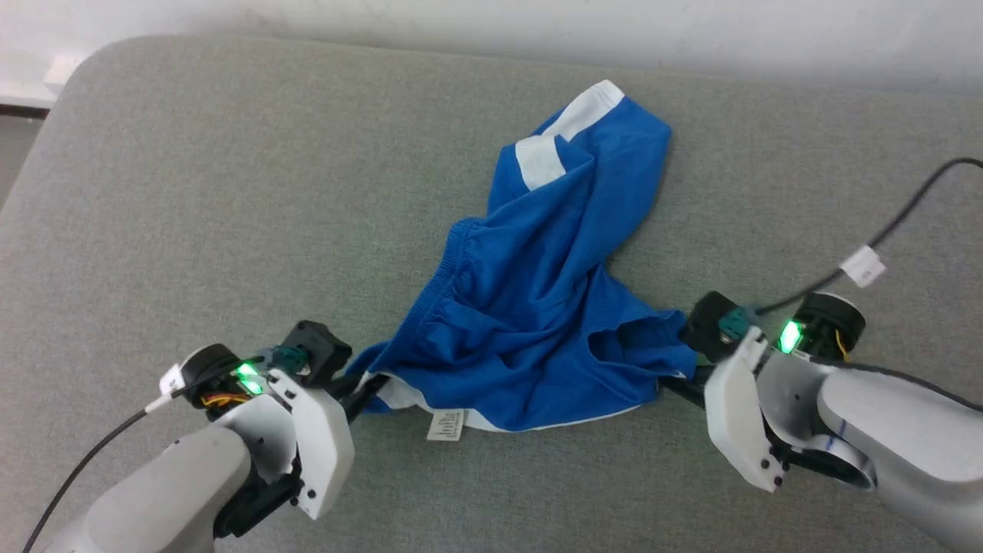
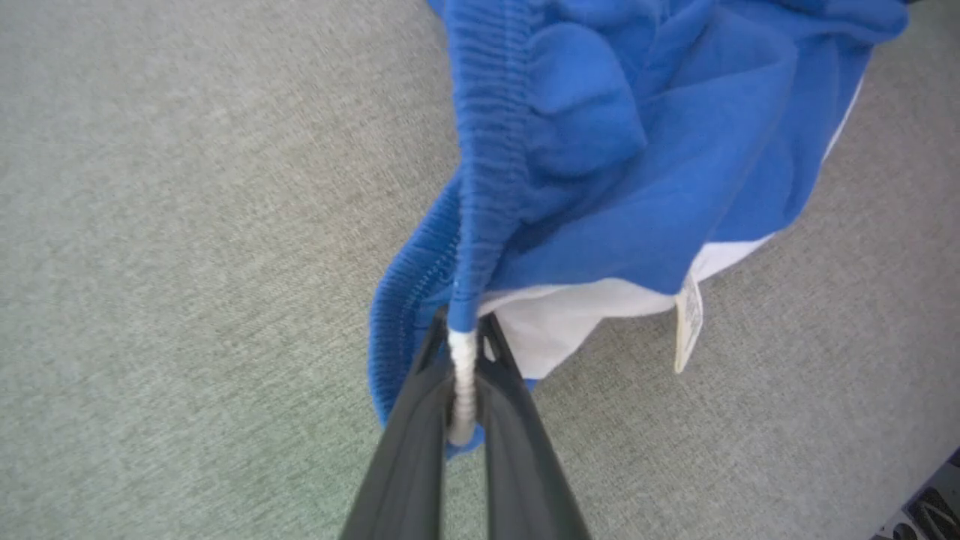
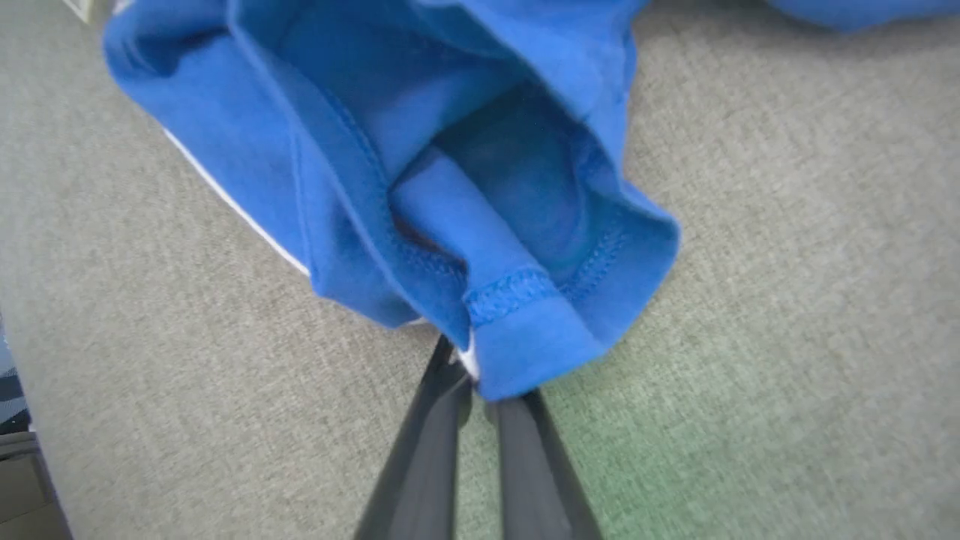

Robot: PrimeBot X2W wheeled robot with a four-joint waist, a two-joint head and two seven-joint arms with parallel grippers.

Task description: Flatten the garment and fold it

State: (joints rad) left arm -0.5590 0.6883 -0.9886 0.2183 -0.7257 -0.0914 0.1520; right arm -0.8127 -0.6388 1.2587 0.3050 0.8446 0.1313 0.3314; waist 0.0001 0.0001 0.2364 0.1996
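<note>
Pinching opposite edges, the left gripper [image 2: 463,334] and right gripper [image 3: 480,382] clamp soft, light shorts [image 1: 537,307]; the thick waistband [image 2: 487,150] likely grips best.

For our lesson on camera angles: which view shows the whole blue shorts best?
The head view: the shorts lie crumpled but whole on the grey surface. The left wrist view shows the waistband end pinched by the left fingers; the right wrist view, a stitched edge in the right fingers.

The left end effector [image 2: 463,334] and right end effector [image 3: 480,386] each pinch the garment [image 1: 537,307].
</note>
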